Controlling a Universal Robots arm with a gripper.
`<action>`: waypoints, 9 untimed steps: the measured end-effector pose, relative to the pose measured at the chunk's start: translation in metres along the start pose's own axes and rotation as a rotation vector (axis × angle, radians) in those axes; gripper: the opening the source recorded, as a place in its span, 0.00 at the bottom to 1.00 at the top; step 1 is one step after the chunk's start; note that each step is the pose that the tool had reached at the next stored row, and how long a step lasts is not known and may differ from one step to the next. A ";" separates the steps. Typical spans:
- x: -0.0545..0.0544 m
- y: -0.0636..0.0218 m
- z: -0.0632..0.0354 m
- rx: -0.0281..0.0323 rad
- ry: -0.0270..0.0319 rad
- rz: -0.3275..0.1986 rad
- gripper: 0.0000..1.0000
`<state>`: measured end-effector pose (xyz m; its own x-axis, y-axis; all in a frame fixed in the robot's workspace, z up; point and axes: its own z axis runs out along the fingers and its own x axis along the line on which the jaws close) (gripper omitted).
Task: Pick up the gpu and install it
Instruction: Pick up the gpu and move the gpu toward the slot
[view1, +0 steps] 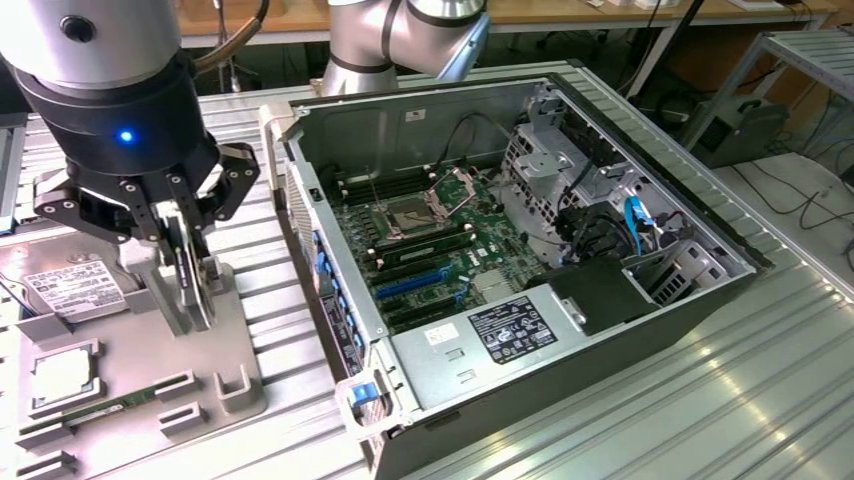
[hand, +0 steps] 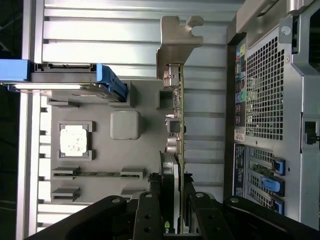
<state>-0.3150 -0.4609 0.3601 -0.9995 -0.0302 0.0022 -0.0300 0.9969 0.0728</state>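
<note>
The gpu hangs on edge in my gripper above the grey fixture plate, at the exterior view's left, beside the open computer case. My gripper holds it from above, one finger on each face, shut on the card. In the wrist view the gpu appears edge-on, green board with its black fan between my fingers, and its silver bracket at the far end. My gripper clamps the fan end.
The open computer case lies on its side with the motherboard exposed. On the fixture plate sit a hard drive, a CPU and a RAM stick. The ribbed metal table surrounds them.
</note>
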 end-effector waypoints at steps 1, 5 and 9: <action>0.000 0.0001 -0.0013 0.0000 0.0000 0.000 0.27; 0.000 0.0005 -0.0074 0.0000 0.0000 0.000 0.27; 0.000 0.0009 -0.0131 0.0006 0.0001 0.000 0.27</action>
<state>-0.3149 -0.4609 0.3732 -0.9995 -0.0303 0.0023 -0.0300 0.9969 0.0721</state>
